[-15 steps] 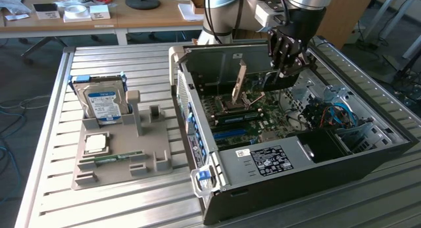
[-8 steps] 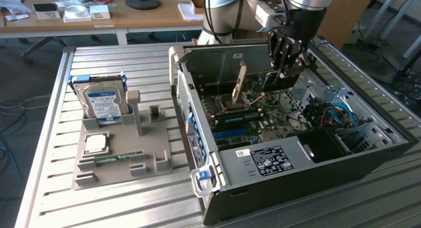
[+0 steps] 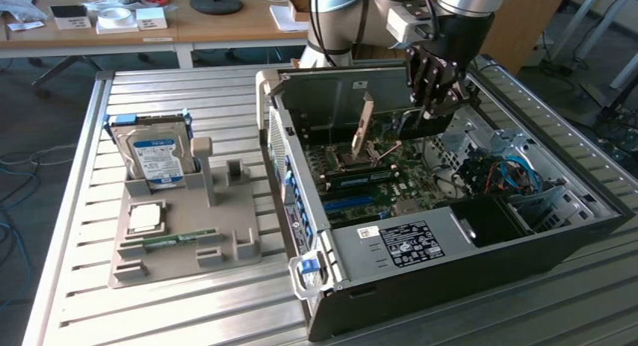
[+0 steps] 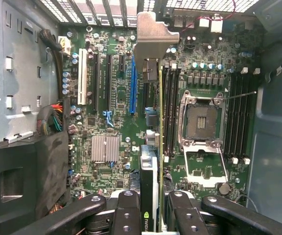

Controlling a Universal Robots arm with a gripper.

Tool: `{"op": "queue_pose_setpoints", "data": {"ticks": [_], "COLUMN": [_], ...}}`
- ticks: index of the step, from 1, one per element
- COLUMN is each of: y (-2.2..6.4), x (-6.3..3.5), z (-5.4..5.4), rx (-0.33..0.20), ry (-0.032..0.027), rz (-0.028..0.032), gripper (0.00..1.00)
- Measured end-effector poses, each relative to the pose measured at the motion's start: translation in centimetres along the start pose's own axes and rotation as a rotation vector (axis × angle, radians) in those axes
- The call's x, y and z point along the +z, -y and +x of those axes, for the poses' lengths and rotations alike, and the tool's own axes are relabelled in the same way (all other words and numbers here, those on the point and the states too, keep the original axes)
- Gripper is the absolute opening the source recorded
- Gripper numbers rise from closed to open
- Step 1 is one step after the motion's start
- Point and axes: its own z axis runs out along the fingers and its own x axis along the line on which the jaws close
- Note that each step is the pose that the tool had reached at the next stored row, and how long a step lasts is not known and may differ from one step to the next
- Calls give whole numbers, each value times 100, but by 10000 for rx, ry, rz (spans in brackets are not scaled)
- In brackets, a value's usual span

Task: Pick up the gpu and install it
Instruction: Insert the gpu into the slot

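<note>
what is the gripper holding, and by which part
The gpu, a thin dark expansion card with a silvery bracket, clamped by the gripper across its flat faces at the end away from the bracket.

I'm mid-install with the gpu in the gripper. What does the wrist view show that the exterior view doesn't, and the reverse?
Wrist view: the gpu edge-on, parallel to the slots, lying between the blue slot and the memory slots. Exterior view: the tray with the hard drive and memory stick, on the exterior view's left of the case. Both: the gripper shut on the gpu above the motherboard.
</note>
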Motion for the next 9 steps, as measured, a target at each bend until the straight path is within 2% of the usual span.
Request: {"op": "queue_pose_setpoints", "data": {"ticks": [9], "y": [-1], "x": [18], "z": [0], "rx": [1], "ry": [0], "rz": [0], "gripper": [27]}}
